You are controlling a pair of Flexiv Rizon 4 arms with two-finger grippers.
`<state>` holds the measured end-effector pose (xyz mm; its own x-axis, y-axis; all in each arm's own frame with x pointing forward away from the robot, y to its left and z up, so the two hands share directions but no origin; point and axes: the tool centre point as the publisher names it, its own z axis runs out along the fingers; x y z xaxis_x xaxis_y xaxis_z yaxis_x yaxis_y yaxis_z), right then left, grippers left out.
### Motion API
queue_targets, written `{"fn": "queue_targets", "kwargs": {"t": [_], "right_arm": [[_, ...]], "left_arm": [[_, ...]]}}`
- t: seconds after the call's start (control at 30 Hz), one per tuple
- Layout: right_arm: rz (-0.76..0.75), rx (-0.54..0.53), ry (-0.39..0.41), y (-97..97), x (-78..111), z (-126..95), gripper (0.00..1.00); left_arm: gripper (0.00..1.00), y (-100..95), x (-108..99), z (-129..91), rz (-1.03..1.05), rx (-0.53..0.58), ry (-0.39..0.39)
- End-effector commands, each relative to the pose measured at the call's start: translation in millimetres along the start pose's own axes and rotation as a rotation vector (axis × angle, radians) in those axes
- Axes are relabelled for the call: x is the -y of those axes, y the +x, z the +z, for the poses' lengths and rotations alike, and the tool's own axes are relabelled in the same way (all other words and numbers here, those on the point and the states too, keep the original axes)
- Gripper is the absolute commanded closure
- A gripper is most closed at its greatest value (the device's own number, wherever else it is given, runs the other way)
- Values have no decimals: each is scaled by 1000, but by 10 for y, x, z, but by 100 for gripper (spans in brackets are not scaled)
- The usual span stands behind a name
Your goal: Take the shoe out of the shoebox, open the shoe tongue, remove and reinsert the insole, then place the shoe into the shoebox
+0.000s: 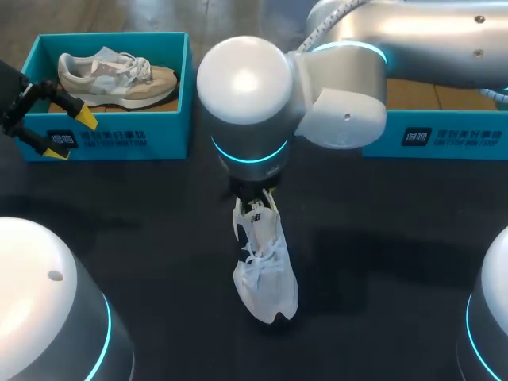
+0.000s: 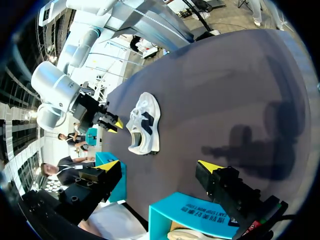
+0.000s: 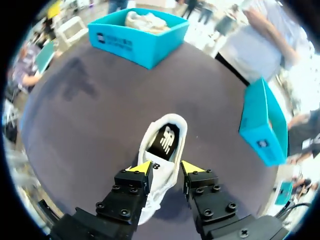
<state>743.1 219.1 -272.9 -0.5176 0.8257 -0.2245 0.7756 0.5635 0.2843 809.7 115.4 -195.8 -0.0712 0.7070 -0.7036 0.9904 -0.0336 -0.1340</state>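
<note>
Teal shoebox (image 1: 119,139) holds a beige shoe (image 1: 111,79); white shoe (image 1: 266,274) outside.

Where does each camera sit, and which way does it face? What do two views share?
Head view: above and behind, facing down on the table; shows the right arm and left pincer.
Left wrist view: on the left wrist, facing across the table at the white shoe; the left pincer shows, open.
Right wrist view: on the right wrist, facing down on that shoe; the right pincer shows, open.
Shared: all three see the white shoe.
</note>
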Motion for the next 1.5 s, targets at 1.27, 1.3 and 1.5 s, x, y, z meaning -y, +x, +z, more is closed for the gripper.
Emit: {"fn": "queue_targets", "kwargs": {"t": [1.27,1.3,1.5], "right_arm": [[-981,-65,-29,-404,-442,497,0],[-986,-68,-28,-414,-449,514,1],[-1003,-81,-22,-472,-504,588,3]], "left_arm": [[0,2,0,-1,1,-1,0],[0,2,0,-1,1,-1,0],[0,2,0,-1,1,-1,0]]}}
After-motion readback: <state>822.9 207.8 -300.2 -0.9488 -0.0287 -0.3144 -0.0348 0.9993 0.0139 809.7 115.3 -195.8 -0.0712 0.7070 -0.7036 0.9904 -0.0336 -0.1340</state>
